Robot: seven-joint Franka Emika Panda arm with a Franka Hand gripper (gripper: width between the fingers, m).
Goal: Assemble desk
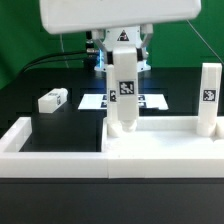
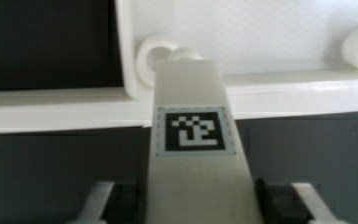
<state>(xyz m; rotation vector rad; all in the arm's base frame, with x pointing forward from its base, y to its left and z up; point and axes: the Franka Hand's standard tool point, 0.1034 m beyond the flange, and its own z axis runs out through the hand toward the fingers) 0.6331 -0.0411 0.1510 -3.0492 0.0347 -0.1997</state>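
Jaws: my jaws (image 2: 194, 203) are closed to the width of a leg post, one finger (image 2: 108, 205) pressed on each of its opposite sides. Nothing else is in them.
Held part: the leg post (image 2: 194, 120) runs straight out from me, its long axis in line with my reach and its tag facing the wrist camera. From the exterior view it hangs upright.
Key relation: the post's far end hangs near a round socket (image 2: 163, 52) in a corner of the tabletop slab (image 1: 165, 140), so the slab lies straight ahead along the post's axis. The end is not inside the socket.
Coming move, my guess: move across the slab toward the exterior view's right, keeping the post upright.
Farther along the slab: a second leg post (image 1: 208, 97) stands upright at the corner toward the exterior view's right.
Farthest: a third leg post (image 1: 52, 99) lies flat on the black desk (image 1: 30, 85), well apart, toward the exterior view's left.
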